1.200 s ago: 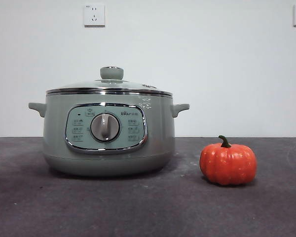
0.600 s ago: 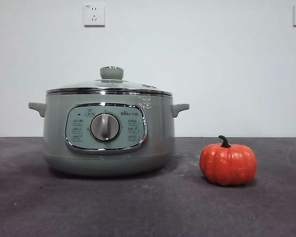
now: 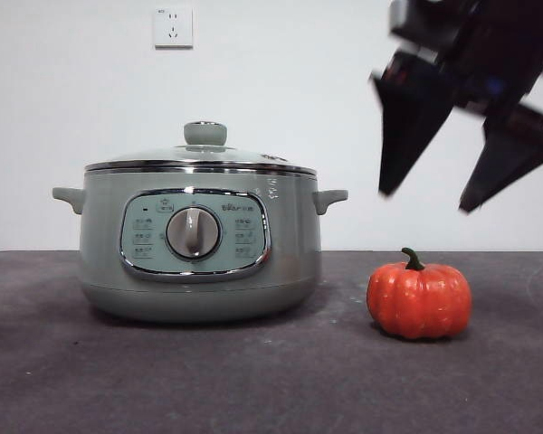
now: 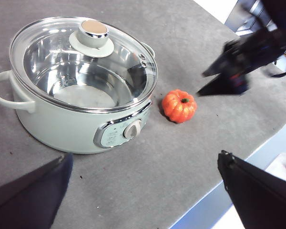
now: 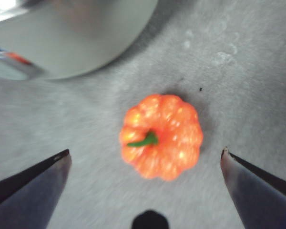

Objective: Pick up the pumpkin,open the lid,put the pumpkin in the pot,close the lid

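Observation:
The pumpkin (image 3: 419, 302) sits on the dark table to the right of the pot (image 3: 199, 240). It also shows in the left wrist view (image 4: 179, 106) and in the right wrist view (image 5: 161, 136). The lid (image 3: 201, 155) rests shut on the pot, its knob (image 4: 93, 32) on top. My right gripper (image 3: 423, 202) hangs open well above the pumpkin, its jaws wide on either side of it. It shows in its own view (image 5: 145, 155) and in the left wrist view (image 4: 200, 85). My left gripper (image 4: 143, 160) is open and empty, high above the table in front of the pot.
The table's front edge (image 4: 214, 191) crosses the lower right of the left wrist view. A white wall with two sockets (image 3: 173, 27) stands behind the table.
My right gripper has come down into the front view from the top right, above the pumpkin. The pot, lid and pumpkin have not moved.

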